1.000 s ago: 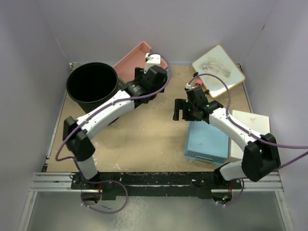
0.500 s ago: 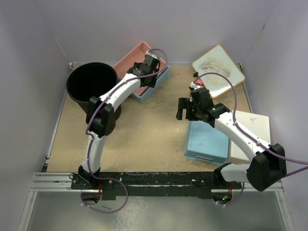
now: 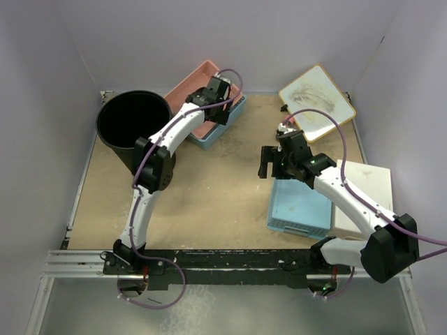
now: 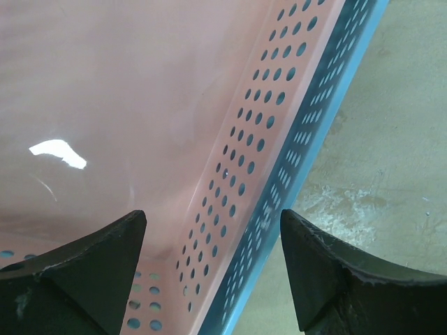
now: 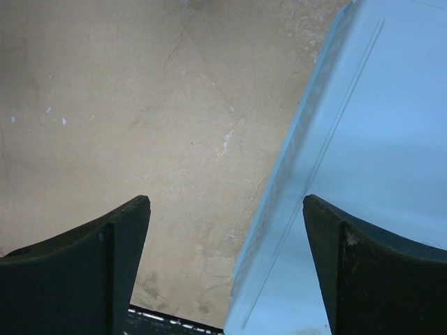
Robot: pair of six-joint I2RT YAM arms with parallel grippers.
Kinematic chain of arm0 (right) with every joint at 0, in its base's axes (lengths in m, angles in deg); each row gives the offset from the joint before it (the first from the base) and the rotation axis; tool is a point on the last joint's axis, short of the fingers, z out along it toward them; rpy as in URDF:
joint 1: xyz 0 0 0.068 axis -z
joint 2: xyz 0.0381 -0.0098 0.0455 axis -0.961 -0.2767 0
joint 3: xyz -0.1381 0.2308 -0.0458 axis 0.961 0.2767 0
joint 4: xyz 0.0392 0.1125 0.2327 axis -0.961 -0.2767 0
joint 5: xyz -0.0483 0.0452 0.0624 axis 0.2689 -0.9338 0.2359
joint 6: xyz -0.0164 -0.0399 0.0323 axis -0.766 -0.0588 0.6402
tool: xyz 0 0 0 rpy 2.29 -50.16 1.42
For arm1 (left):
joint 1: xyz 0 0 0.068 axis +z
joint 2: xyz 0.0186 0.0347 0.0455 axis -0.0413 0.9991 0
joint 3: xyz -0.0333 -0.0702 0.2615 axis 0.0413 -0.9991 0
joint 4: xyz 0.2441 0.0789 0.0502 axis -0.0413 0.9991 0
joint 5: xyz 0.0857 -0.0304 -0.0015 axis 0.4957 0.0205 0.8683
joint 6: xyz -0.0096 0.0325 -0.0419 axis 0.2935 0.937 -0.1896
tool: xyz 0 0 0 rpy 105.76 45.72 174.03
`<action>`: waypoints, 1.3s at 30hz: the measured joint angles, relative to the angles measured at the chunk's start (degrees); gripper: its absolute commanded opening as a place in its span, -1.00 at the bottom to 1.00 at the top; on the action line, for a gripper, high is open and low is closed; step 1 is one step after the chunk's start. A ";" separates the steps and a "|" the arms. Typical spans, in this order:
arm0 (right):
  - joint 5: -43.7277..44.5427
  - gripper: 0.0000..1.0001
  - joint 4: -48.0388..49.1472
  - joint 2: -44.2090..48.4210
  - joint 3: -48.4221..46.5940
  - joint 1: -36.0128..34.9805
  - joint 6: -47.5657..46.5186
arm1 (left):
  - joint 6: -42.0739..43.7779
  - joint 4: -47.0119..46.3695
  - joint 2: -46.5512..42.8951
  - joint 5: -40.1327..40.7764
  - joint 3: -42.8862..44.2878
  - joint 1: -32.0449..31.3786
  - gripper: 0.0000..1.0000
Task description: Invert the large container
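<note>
Arms of a robot are reaching over a tan surface (image 3: 209, 195), seen from above. The large container (image 3: 133, 124), a tall black bucket, is standing upright with its mouth facing up in the upper left of the frame. The left gripper (image 3: 220, 98) is hovering at upper centre over a pink basket (image 3: 190, 87) nested in a light-blue basket (image 3: 235, 112), just right of the bucket. The right gripper (image 3: 265, 162) is hanging at centre right, beside a second blue basket (image 3: 300, 209).

Left wrist view: the jaws are standing open, straddling the pink basket's perforated wall and gripping nothing.

Right wrist view: the jaws are spreading wide, holding nothing, above bare surface and the second blue basket's edge.
</note>
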 measured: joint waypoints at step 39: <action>2.43 0.83 -0.20 2.27 -0.02 0.00 1.31 | 9.99 -0.72 1.73 6.03 1.20 -1.68 -1.00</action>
